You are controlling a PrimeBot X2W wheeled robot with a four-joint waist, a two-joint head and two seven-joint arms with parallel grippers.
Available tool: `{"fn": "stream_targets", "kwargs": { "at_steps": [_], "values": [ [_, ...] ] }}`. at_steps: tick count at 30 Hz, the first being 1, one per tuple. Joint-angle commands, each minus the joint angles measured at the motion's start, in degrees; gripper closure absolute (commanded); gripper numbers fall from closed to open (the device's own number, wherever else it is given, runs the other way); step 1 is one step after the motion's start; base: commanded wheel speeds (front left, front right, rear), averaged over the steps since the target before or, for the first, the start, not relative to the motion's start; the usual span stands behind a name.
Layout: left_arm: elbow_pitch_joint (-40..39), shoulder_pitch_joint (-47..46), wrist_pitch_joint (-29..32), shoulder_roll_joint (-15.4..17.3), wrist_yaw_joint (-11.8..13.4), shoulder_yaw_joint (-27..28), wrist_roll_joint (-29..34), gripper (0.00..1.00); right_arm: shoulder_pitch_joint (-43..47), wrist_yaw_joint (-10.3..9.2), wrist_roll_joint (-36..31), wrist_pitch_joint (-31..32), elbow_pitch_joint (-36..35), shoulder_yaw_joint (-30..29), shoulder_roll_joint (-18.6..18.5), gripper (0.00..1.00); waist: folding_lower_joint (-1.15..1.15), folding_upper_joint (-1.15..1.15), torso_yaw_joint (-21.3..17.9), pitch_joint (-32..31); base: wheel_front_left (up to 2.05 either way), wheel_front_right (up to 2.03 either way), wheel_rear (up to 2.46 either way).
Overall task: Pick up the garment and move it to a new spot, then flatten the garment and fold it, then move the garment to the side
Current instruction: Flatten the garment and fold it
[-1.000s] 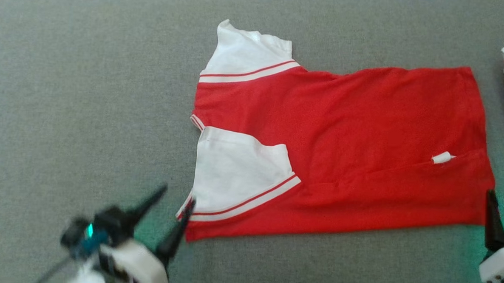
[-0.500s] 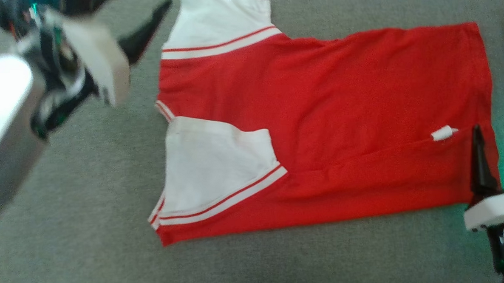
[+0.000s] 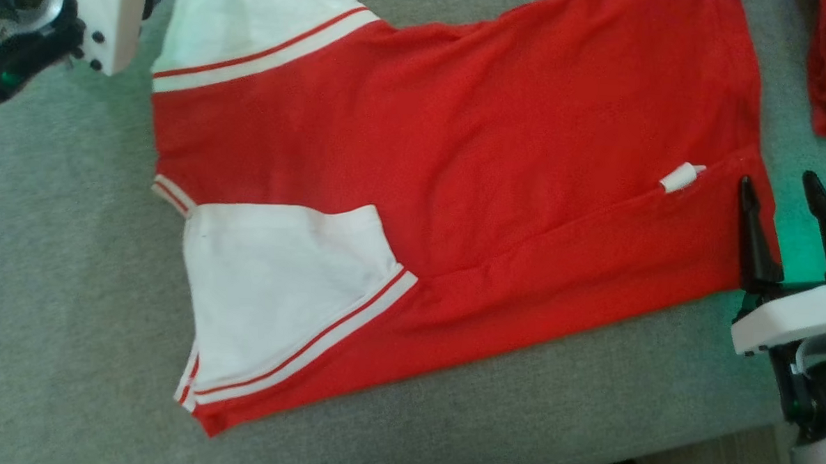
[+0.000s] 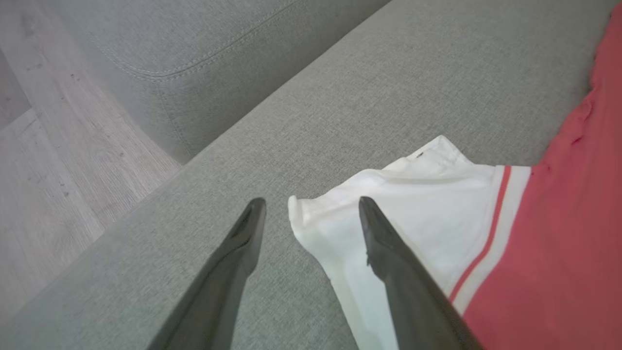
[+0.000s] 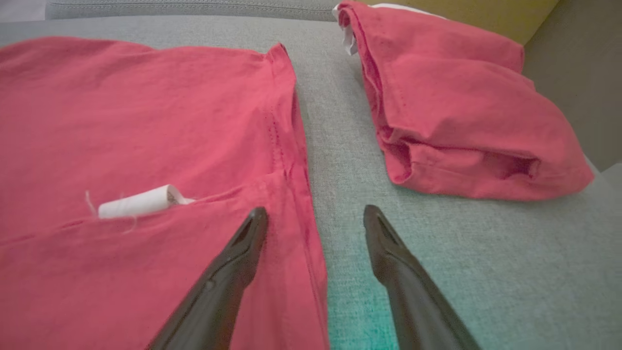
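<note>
**Head view.** The garment (image 3: 458,157) lies flat on the grey seat (image 3: 48,279). Its near long side is already turned in over the body, and a white label (image 3: 680,177) pokes from that fold. The right gripper (image 3: 778,179) stands at the garment's hem, fingers apart and holding nothing.

**Left wrist view.** The left gripper (image 4: 311,201) is spread wide across the tip of the garment's far white sleeve (image 4: 413,194). One finger is over cloth and the other over bare seat. Our worry is that a close here takes only the sleeve tip. The body would then lag, and the lift would pull the sleeve out of line.

**Right wrist view.** One finger is above the garment's hem and the other is beyond it. A shallow pinch could catch a single layer, and the turned-in flap would fall open. A second red cloth (image 5: 461,112) sits near the hem, so a drift outward could snag it. Uneven lifts by the two arms would skew the fold.
</note>
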Motion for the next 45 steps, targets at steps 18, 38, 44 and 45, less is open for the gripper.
{"fn": "stream_targets", "kwargs": {
  "at_steps": [18, 38, 44, 45],
  "values": [
    [5.9, -9.38, -1.64, 5.77, 0.1, -8.81, -4.9, 0.0, -2.12, -0.05, 0.24, -2.71, 0.92, 1.82, 0.28, 0.0, -0.01, 0.0, -3.4, 3.15, 0.0, 0.0, 0.0],
    [7.63, -15.38, -10.28, 5.21, 0.1, -14.43, -4.57, 1.0, -9.21, -0.05, 2.31, -0.66, 0.63, 4.05, -1.69, 0.0, -0.01, 0.0, -3.28, 3.75, 0.0, 0.0, 0.0],
    [8.0, -17.47, -15.39, 3.26, 0.1, -15.52, -1.29, 1.0, -17.3, -0.05, 4.56, 7.39, 1.75, 7.56, -6.28, 0.0, -0.01, 0.0, -1.62, 4.06, 0.0, 0.0, 0.0],
    [7.88, -17.8, -16.11, 2.83, 0.1, -15.77, -0.9, 1.0, -19.06, -0.05, 4.87, 9.47, 2.69, 7.94, -6.94, 0.0, -0.01, 0.0, -1.23, 4.14, 0.0, 0.0, 0.0]
  ]
}}
